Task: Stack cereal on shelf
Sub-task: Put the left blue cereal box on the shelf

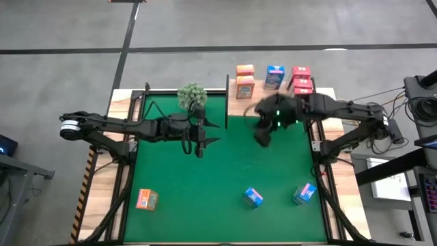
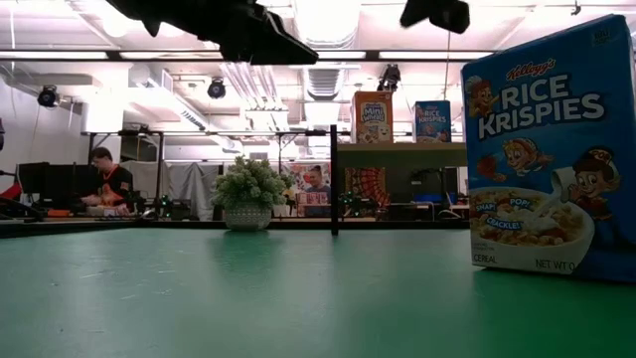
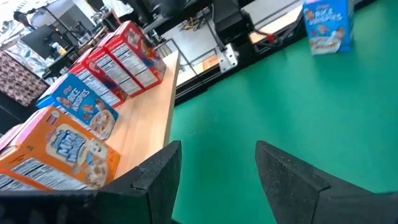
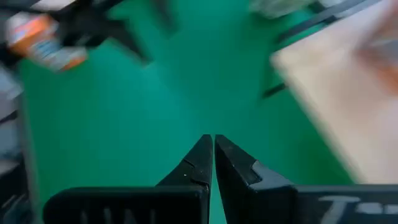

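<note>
You have six boxes on the shelf [image 1: 235,92] at 12 o'clock: two orange [image 1: 244,71], one blue [image 1: 274,76], three red [image 1: 301,71]. On the mat [image 1: 225,184] lie one orange [image 1: 147,199] and two blue [image 1: 253,197]. Left gripper [image 1: 199,146] spread, empty; right gripper [image 1: 262,137] closed, empty.
</note>
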